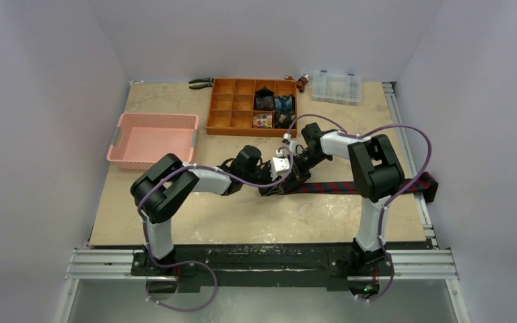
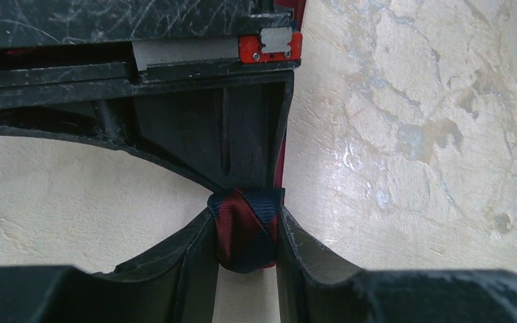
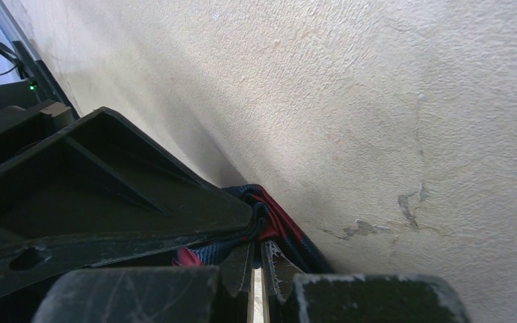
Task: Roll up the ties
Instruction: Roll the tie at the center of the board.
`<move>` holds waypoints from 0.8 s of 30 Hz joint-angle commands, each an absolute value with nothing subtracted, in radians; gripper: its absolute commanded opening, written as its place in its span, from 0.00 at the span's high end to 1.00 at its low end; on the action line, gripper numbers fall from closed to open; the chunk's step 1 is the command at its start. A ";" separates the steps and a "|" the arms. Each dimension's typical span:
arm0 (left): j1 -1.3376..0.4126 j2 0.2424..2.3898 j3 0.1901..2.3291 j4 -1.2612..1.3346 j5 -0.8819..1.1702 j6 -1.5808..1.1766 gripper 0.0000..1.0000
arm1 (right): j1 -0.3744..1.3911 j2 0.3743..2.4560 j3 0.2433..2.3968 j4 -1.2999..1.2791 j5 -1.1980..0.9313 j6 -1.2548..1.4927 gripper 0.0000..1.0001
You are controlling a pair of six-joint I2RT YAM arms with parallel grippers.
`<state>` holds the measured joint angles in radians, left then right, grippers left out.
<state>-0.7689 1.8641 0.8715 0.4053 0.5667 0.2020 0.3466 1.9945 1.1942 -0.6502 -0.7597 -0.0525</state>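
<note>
A navy tie with red diagonal stripes (image 1: 350, 186) lies flat across the right half of the table, and its far end hangs over the right edge. Its left end is rolled into a small bundle (image 2: 242, 232). My left gripper (image 2: 246, 222) is shut on that bundle, one finger pressing each side. My right gripper (image 3: 257, 245) comes in from the opposite side, its fingertips shut on the folded fabric (image 3: 283, 225) at the roll. Both grippers (image 1: 272, 188) (image 1: 295, 180) meet mid-table. Small rolled ties (image 1: 264, 99) sit in the orange organiser.
The orange compartment organiser (image 1: 225, 101) stands at the back centre. A pink basket (image 1: 155, 118) is at the left. Pliers (image 1: 200, 83) and a clear plastic box (image 1: 336, 86) lie along the back edge. Purple cables loop over both arms.
</note>
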 commanded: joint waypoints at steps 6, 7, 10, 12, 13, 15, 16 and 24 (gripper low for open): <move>-0.795 1.925 0.882 0.328 0.500 0.340 0.72 | 0.348 1.987 1.180 -0.598 -0.740 -0.069 1.00; -0.795 1.924 0.881 0.307 0.492 0.354 0.73 | 0.345 1.982 1.188 -0.608 -0.744 -0.070 0.97; -0.795 1.919 0.879 0.240 0.461 0.399 0.76 | 0.331 1.956 1.208 -0.651 -0.748 -0.083 0.92; -0.795 1.917 0.880 0.200 0.444 0.420 0.78 | 0.313 1.939 1.218 -0.687 -0.756 -0.099 0.88; -0.795 1.917 0.882 0.183 0.436 0.426 0.78 | 0.302 1.932 1.221 -0.704 -0.767 -0.106 0.86; -0.795 1.918 0.891 0.150 0.422 0.431 0.79 | 0.278 1.920 1.225 -0.740 -0.795 -0.127 0.80; -0.795 1.917 0.895 0.138 0.418 0.434 0.79 | 0.269 1.914 1.230 -0.759 -0.806 -0.136 0.78; -0.796 1.931 0.954 0.059 0.396 0.452 0.79 | 0.236 1.874 1.235 -0.749 -0.911 -0.076 0.61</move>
<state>-0.8001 1.8816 0.9459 0.2432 0.4892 0.4076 0.2298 1.9224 1.2045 -0.7559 -0.8169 -0.1089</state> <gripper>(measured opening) 0.236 0.360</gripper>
